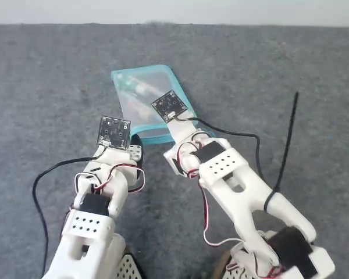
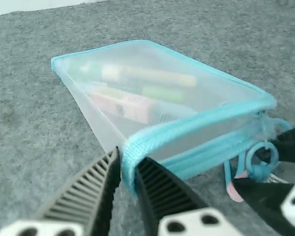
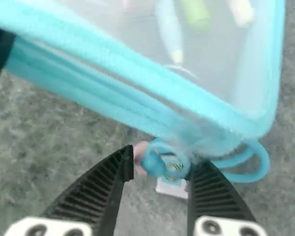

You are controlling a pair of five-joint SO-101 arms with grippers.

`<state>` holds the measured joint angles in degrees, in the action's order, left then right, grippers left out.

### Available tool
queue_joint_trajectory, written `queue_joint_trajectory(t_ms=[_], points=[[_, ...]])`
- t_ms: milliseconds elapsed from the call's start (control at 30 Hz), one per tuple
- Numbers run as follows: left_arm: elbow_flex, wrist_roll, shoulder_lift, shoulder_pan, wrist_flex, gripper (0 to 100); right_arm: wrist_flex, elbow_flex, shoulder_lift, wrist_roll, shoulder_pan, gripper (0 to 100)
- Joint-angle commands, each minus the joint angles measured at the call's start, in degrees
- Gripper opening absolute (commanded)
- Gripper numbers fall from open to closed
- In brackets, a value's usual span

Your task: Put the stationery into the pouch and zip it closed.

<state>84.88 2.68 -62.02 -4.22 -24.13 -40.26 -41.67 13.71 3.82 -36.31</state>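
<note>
Grey carpet [image 1: 46, 70] covers the whole work area. The pouch [image 1: 141, 93], clear w/ teal trim, lies on it, mouth edge held up, just ahead of both arms. The stationery [image 2: 137, 93] is already inside: pens and markers lie along the pouch's length.

The step in hand is prob. the zip. The zip pull [image 3: 162, 164], a teal ring, sits at one end of the zip edge. The right gripper [image 3: 162, 160] has its jaws part open on either side of it, not yet closed on it. The left gripper [image 2: 128, 160] pinches the teal edge at the opposite corner, jaws nearly together on the fabric.

- **Doing it well:** keep the left pinch firm so the edge stays taut. Draw the pull straight along the track, low to the carpet, w/o twisting. A slack edge could let the slider jam or the ring slip out.
- **Zip state:** two teal bands run side by side, so the mouth may be part open. Can't tell for sure.

Views differ:
- **Left wrist view:** gives the contents and the full zip edge, w/ a pink tab [image 2: 233, 191] by the ring.
- **Right wrist view:** gives the ring between the part-open pads up close, plus a teal cord loop [image 3: 255, 164].
- **High view:** gives the overall layout, though the arms sit over the zip edge there.
</note>
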Motion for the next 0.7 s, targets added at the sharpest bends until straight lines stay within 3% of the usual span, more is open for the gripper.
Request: queue_joint_trajectory(t_ms=[0,100,267,467,667], points=[[-2.15,-0.26,-1.23,0.18,0.7,1,1.89,0.53,0.13,-0.62,-0.48,13.5],[-2.15,-0.26,-1.23,0.18,0.79,1,0.04,1.58,1.19,-0.53,-0.13,0.6],[-2.15,-0.26,-1.23,0.18,0.88,1,-19.03,13.89,9.01,-0.53,1.8,1.7],[-2.15,-0.26,-1.23,0.0,0.88,1,-38.37,31.82,11.3,0.44,-1.1,0.9],[-2.15,-0.26,-1.23,0.18,0.88,1,-44.18,34.81,2.68,0.62,-8.84,1.3]])
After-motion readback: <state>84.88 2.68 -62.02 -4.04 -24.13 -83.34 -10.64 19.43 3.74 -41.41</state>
